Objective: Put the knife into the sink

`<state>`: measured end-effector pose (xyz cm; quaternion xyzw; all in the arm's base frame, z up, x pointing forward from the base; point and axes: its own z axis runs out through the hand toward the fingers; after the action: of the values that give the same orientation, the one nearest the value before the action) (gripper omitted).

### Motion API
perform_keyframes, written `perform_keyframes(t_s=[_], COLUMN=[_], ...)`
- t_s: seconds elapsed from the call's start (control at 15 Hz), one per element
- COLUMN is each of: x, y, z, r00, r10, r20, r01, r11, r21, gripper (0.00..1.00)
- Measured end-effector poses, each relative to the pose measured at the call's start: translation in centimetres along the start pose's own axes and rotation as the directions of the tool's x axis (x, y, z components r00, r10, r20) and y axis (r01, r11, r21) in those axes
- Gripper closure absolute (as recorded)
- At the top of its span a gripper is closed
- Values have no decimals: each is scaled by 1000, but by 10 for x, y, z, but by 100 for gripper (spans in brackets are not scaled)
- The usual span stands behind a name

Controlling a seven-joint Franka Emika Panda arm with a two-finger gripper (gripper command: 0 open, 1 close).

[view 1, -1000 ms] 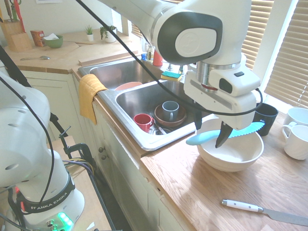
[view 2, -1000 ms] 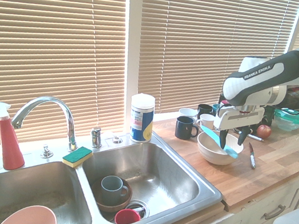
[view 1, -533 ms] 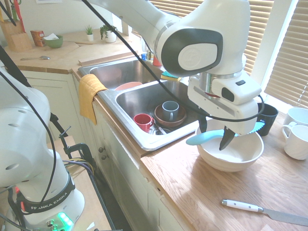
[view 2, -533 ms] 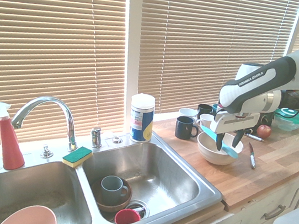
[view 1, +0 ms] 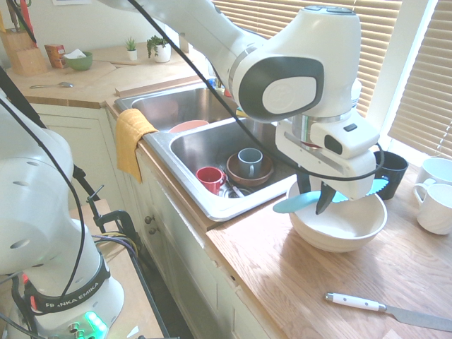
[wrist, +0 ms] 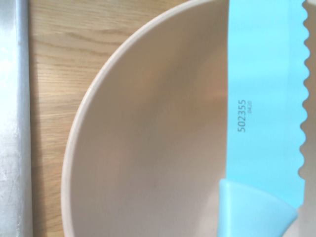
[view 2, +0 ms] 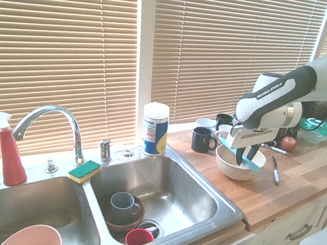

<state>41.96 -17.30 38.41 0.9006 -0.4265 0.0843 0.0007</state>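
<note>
The hand [view 1: 314, 205] is closing on the one-piece turquoise plastic knife [view 1: 332, 195], near the junction of blade and handle. The knife lies roughly level across the wide white ceramic bowl [view 1: 339, 222], its rounded handle poking out past the bowl's rim on the side toward the counter's front edge and its serrated blade reaching over the rim on the side away from it. Whether the knife clears the bowl's rim or rests on it cannot be told from the exterior views. The wrist view shows the serrated blade [wrist: 264, 98] spanning the bowl's hollow [wrist: 148, 138], with the wooden tabletop [wrist: 64, 59] and a strip of the sink's rim [wrist: 15, 123] beyond the bowl.

The step in hand looks like the grasp: the knife is not yet held or carried off. The bowl stands on the tabletop just beside the sink's nearer basin, which holds a grey mug [view 1: 248, 162] in a brown bowl and a red cup [view 1: 210, 178].

The next move calls for raising the knife clear of the bowl's rim, carrying it sideways from the bowl over the sink's shiny rim, then lowering it into the basin and letting go, preferably on a bare stretch away from the mugs. A white-handled metal knife [view 1: 392, 311] lies on the tabletop, well apart from the bowl, and should be left alone.
</note>
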Motion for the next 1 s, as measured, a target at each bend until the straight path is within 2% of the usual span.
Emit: perform_keyframes(t_s=[0.67,1.0], x=[2,-5], y=[-7,-14], z=[1,-70], r00=[1000,997], r10=[-16,-44], r20=[-12,-58], r01=[16,47], r11=[1000,998], r21=[10,49], gripper=[100,100])
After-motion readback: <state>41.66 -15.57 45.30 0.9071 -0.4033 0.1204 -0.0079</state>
